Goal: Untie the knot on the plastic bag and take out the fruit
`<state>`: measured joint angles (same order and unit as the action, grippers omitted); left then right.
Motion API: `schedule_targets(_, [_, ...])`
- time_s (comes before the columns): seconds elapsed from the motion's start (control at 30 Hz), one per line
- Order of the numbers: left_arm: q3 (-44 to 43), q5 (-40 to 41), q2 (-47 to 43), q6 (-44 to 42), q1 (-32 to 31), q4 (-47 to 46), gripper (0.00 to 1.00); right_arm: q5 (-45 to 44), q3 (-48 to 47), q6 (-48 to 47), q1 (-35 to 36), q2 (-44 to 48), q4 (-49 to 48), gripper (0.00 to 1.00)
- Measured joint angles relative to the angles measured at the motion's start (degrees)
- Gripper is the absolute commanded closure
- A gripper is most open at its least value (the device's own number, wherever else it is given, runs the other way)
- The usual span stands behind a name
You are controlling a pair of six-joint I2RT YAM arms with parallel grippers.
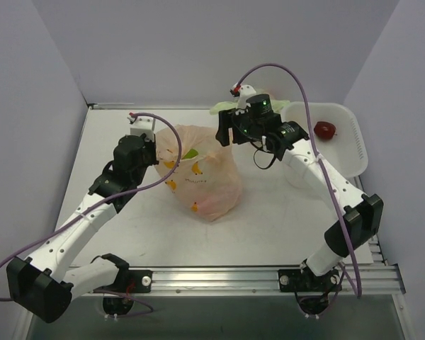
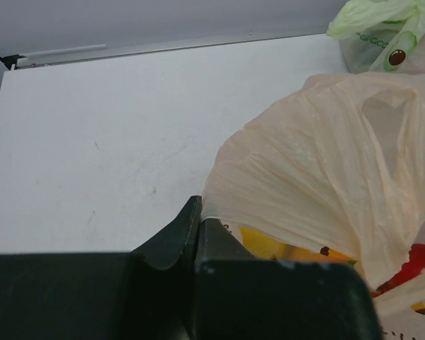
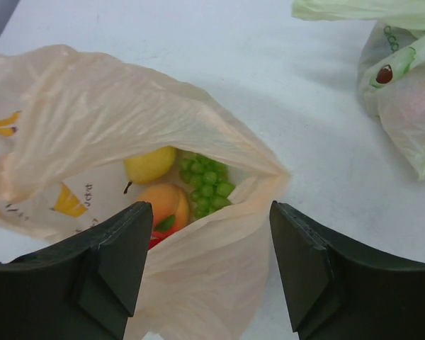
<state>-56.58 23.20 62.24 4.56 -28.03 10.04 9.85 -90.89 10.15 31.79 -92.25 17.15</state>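
Bag (image 1: 202, 177), judged untied mid-table, is pinched at its rim by closed left gripper (image 2: 198, 221); fruit (image 3: 205, 183) to be picked next by wide-open, empty right gripper (image 3: 211, 212).

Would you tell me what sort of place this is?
Probably a robotics lab test cell: plain walls box in a white table, left arm and right arm bolt to a metal rail, fruit sits in a plastic bag.
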Motion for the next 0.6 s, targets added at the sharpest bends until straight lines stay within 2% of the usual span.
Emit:
schedule_targets(0.17, [0.92, -2.84, 0.13, 1.25, 0.02, 0.00, 1.00, -0.20, -1.20, -1.18, 5.92, 4.46, 1.57, 0.36])
schedule_targets(0.3, [1.01, -3.61, 0.09, 1.81, 0.02, -0.04, 1.00, -0.22, -3.30, -1.77, 10.45, 6.84, 1.60, 0.43])
schedule_targets(0.47, [1.95, -3.96, -0.85, 2.23, 0.02, -0.04, 1.00, -1.31, -3.91, -2.10, 11.13, 5.92, 1.38, 0.46])
schedule_targets(0.6, [2.14, -3.72, -1.49, 2.29, 0.02, -0.13, 1.00, -2.05, 1.31, -2.27, 11.78, 3.32, -0.44, 0.56])
